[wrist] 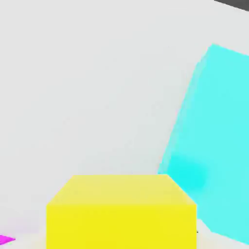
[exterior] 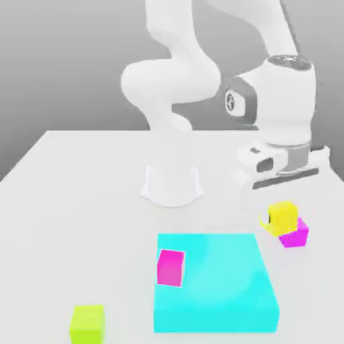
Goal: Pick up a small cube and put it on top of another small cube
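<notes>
Under claw [exterior: 282, 201], clenched on yellow cube [exterior: 283, 215], seemingly touching magenta cube [exterior: 295, 234].

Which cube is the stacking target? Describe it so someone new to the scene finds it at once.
Start at the big flat cyan block. Just past its far corner on the exterior view's right sits a small purplish-magenta cube, partly hidden behind the yellow cube. The redder hot-pink cube lies on the cyan block instead.

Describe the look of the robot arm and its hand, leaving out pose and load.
The arm is glossy white, built of fat rounded segments rising from a flared white base. A dark grey ring with a round cap marks the wrist joint. The boxy white hand carries dark slots.
</notes>
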